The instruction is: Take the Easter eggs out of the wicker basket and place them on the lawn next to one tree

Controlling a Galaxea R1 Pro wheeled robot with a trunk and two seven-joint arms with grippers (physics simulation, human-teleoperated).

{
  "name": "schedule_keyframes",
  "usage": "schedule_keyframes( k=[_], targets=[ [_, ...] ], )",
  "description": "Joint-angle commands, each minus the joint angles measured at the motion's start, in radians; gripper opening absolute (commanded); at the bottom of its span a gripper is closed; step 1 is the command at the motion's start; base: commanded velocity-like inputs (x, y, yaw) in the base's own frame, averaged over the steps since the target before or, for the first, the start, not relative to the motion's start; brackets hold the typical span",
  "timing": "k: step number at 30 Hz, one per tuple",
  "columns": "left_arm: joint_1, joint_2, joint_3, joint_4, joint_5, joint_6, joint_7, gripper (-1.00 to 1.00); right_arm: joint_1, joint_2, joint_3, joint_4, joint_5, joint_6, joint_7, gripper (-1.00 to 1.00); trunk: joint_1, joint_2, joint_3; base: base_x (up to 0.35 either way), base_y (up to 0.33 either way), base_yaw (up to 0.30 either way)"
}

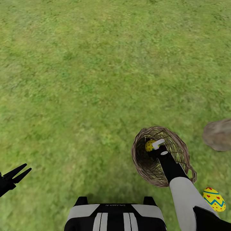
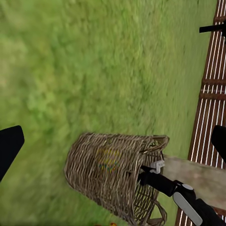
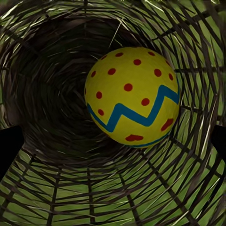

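The wicker basket (image 1: 179,150) stands on the lawn (image 1: 96,80), just right of my base. My right gripper (image 1: 155,145) reaches down into its mouth. One yellow egg (image 3: 132,96) with red dots and a blue zigzag lies inside, straight ahead of the spread fingers (image 3: 8,146), which do not touch it. That egg (image 1: 149,146) also shows beside the gripper in the head view. A second egg (image 1: 214,199) with red hearts lies on the grass right of my right arm. The third egg is out of view. My left gripper (image 1: 18,172) hangs open and empty at the far left.
A pale grey-brown tree trunk (image 1: 218,134) rises just right of the basket, also seen behind it as the trunk (image 2: 202,176). A brown slatted fence (image 2: 209,94) runs beyond. Open grass stretches ahead and to the left.
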Motion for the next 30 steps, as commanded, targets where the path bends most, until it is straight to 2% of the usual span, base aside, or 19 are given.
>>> schedule_keyframes(
  k=[1,7,12,18,30],
  targets=[
    [-0.001,0.000,0.001,0.000,-0.002,0.011,-0.005,1.00,0.000,0.002,-0.006,-0.004,0.010,0.000,0.009,1.00,0.000,0.000,0.000,0.000,0.000,0.000],
    [-0.001,0.000,0.001,0.000,-0.002,0.011,-0.005,1.00,0.000,0.002,-0.006,-0.012,0.010,0.000,0.007,1.00,0.000,0.000,0.000,0.000,0.000,0.000],
    [-0.001,0.000,0.001,0.000,-0.002,0.011,-0.005,1.00,0.000,0.002,-0.006,-0.013,0.010,-0.017,-0.031,1.00,0.000,0.000,0.000,0.000,0.000,0.000],
    [-0.001,0.000,0.001,0.000,-0.002,0.011,-0.005,1.00,0.000,0.006,-0.005,-0.013,0.010,-0.025,-0.036,1.00,0.000,0.000,-0.001,0.000,0.000,0.000],
    [-0.001,0.000,0.001,0.000,-0.002,0.009,-0.005,1.00,0.000,0.008,-0.003,-0.013,0.010,-0.057,-0.037,1.00,0.000,0.000,-0.017,0.000,0.000,0.000]
  ],
)
